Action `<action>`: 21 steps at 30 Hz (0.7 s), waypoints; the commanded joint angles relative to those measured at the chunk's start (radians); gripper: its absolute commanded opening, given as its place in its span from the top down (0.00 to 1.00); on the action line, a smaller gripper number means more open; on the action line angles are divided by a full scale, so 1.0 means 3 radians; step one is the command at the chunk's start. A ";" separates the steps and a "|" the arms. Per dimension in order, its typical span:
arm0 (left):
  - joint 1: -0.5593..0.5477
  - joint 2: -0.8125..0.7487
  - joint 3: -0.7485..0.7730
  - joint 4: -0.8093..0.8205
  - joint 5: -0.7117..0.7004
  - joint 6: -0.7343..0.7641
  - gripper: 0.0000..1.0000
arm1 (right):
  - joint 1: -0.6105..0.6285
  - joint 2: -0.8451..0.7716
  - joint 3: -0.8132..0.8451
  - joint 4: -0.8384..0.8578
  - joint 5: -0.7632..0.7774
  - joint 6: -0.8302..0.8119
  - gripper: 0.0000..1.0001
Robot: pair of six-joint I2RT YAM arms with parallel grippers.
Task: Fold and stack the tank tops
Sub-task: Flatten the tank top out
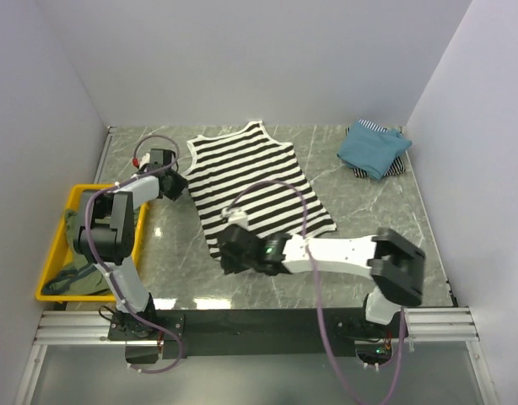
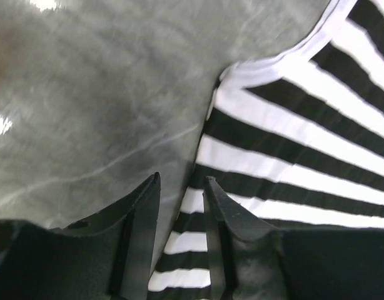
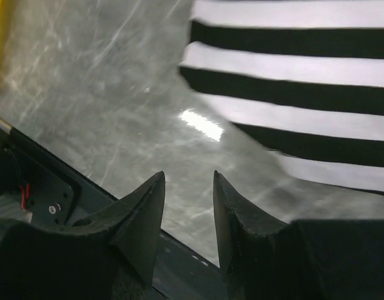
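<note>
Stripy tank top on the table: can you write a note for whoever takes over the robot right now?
Left gripper: fingers open, holding nothing, over the left edge of the striped tank top.
Right gripper: fingers open, empty, over bare table just off the top's near hem.
Things: striped top lies flat, unfolded, mid-table; teal top sits folded on a thin-striped one in the far right corner.
Done: that small stack.
Left: fold the striped top, add it to the stack.
</note>
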 commanded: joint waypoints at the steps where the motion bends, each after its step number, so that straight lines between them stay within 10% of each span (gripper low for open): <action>1: 0.0064 0.0094 0.0216 0.0228 0.0082 0.0131 0.62 | 0.0203 0.0315 0.0347 0.0011 0.0167 0.0117 0.56; 21: 0.0105 0.0610 0.0595 0.0146 -0.0056 0.0264 0.76 | 0.0275 0.1692 0.1601 -0.0710 0.1153 -0.0052 0.45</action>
